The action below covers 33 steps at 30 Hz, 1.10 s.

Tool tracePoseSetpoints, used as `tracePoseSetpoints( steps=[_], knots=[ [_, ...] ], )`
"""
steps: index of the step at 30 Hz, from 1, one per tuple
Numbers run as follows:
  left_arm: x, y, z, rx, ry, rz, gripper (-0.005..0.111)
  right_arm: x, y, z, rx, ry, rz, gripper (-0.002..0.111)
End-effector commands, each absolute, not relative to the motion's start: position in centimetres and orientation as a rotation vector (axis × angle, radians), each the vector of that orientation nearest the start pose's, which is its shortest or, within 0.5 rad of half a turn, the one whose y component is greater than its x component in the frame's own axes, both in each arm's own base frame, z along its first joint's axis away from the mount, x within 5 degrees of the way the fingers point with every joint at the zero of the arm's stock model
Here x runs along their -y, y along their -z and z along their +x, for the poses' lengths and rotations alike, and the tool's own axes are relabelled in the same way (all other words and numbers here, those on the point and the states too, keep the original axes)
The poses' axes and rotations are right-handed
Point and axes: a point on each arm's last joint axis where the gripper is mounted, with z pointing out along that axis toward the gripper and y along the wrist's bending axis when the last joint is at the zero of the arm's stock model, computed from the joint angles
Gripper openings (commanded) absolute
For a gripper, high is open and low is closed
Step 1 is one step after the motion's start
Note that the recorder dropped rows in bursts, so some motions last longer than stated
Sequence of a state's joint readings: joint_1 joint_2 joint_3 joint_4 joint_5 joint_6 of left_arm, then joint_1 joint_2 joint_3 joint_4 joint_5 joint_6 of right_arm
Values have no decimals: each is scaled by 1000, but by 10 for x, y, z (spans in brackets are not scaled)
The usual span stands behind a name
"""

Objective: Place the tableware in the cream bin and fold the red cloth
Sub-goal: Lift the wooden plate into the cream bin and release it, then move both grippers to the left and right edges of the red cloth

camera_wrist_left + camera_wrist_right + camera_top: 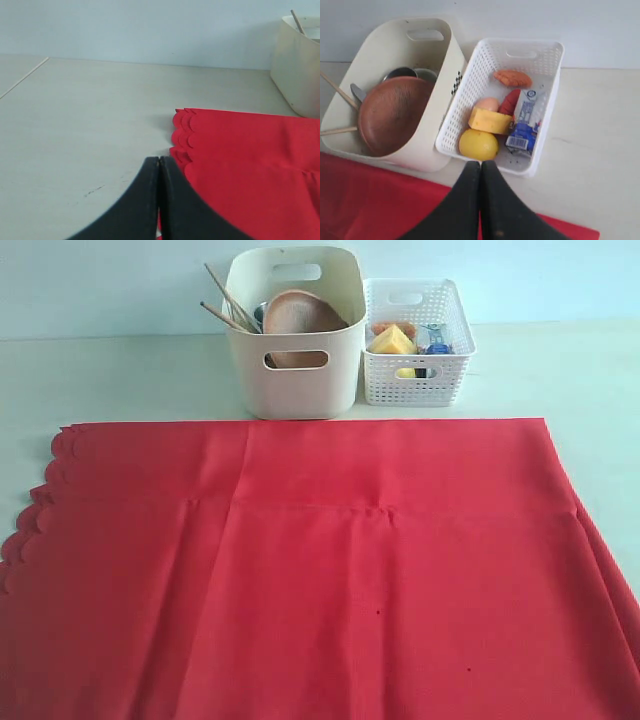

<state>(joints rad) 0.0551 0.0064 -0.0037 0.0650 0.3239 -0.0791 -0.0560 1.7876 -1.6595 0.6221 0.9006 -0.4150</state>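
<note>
While left gripper [159, 160] and right gripper [480, 163] sit closed, empty, milk carton [524, 117] lettering unreadable

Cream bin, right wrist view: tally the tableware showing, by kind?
Round brown wooden plate: 1
Wooden chopsticks: 2
Steel knife: 1
Steel cup: 1
White bowl: 1
Total: 6 showing in the cream bin; anything under the plate is hidden.
</note>
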Motion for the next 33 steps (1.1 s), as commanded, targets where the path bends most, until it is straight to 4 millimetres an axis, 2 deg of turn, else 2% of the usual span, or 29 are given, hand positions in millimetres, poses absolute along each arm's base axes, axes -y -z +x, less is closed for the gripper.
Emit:
tracePoseSetpoints(
  steps=[1, 3, 4, 5, 7, 10, 12, 13, 16, 17, 20, 21, 23, 24, 26, 28, 33],
  knots=[
    [-5, -185, 54, -1789, -46, -72, 1, -16, -348, 359, -2316, -482, -107, 0],
    [-3, -193, 55, -1707, 21, -121, 1, -16, -350, 337, -2288, -446, -96, 0],
    [-2, -199, 56, -1629, 167, -245, 1, -15, -349, 326, -2278, -427, -87, 0],
    [-2, -209, 56, -1471, 441, -480, 1, -13, -342, 308, -2269, -388, -72, 0],
    [-4, -219, 55, -1349, 501, -526, 1, -13, -327, 288, -2279, -377, -34, 0],
    [-10, -265, 43, -1063, 476, -468, 1, -9, -280, 268, -2349, -338, 34, 0],
    [-10, -289, 50, -1111, 338, -383, 0, -6, -244, 259, -2413, -307, 90, 0],
    [-10, -295, 61, -1189, 292, -361, 0, -5, -232, 256, -2438, -294, 108, 0],
    [-9, -303, 92, -1386, 225, -327, 0, -3, -207, 250, -2491, -266, 144, 0],
    [-9, -304, 112, -1485, 196, -313, 0, -3, -197, 248, -2514, -267, 170, 0],
    [-10, -295, 151, -1648, 178, -335, 0, -3, -189, 250, -2536, -294, 222, 0],
    [-11, -281, 170, -1756, 173, -356, 0, -3, -187, 251, -2543, -294, 223, 0],
    [-11, -265, 188, -1881, 170, -372, 0, -4, -186, 251, -2546, -303, 235, 0],
    [-11, -249, 201, -1998, 158, -366, 0, -4, -186, 251, -2549, -318, 247, 0],
    [-10, -236, 212, -2112, 145, -345, 4, -4, -186, 251, -2549, -318, 247, 0],
    [-9, -221, 221, -2217, 132, -320, 13, -4, -186, 251, -2549, -318, 247, 0],
    [-8, -188, 236, -2409, 115, -292, 46, -4, -186, 251, -2546, -325, 260, 0]
  ],
)
